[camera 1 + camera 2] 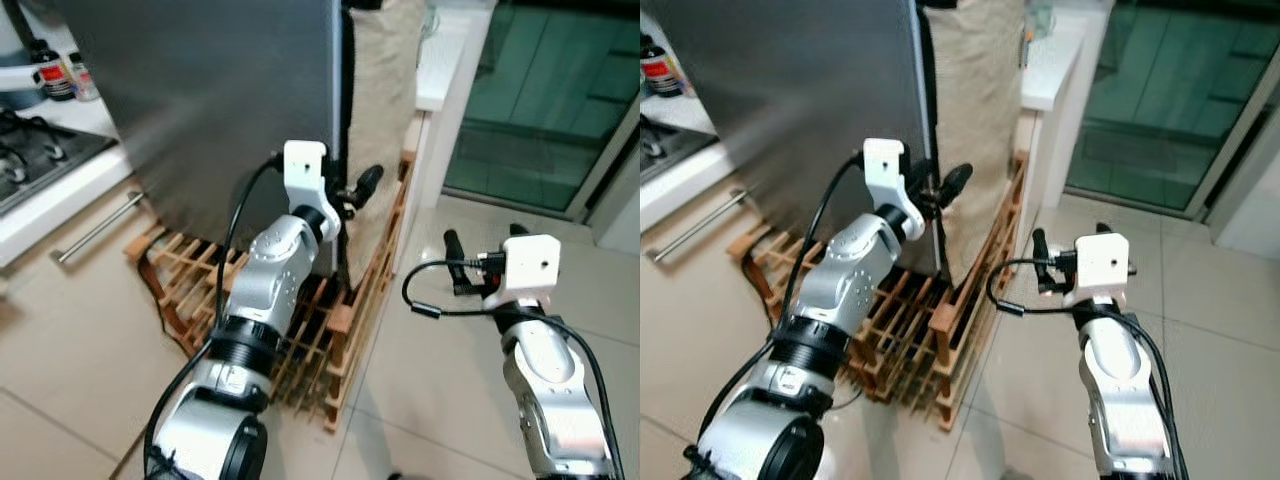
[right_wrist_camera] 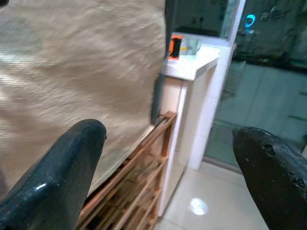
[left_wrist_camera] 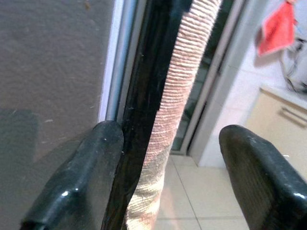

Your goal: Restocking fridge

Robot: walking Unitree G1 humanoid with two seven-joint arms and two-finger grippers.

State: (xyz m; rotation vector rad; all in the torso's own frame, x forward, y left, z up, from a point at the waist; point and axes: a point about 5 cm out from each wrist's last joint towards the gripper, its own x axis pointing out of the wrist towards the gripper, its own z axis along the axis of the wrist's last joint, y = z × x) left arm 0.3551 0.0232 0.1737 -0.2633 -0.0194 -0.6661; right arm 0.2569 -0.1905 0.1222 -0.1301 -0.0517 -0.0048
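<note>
Your left claw: spread wide, holding nothing, fingers straddling the fridge door's right edge, beside the beige cloth | your right claw: wide open, empty, over the tiled floor, well apart from the fridge | fridge: closed, directly ahead on a wooden rack

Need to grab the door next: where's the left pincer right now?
The left pincer is raised at the fridge door edge, open, beside the beige cloth, above the wooden rack.
</note>
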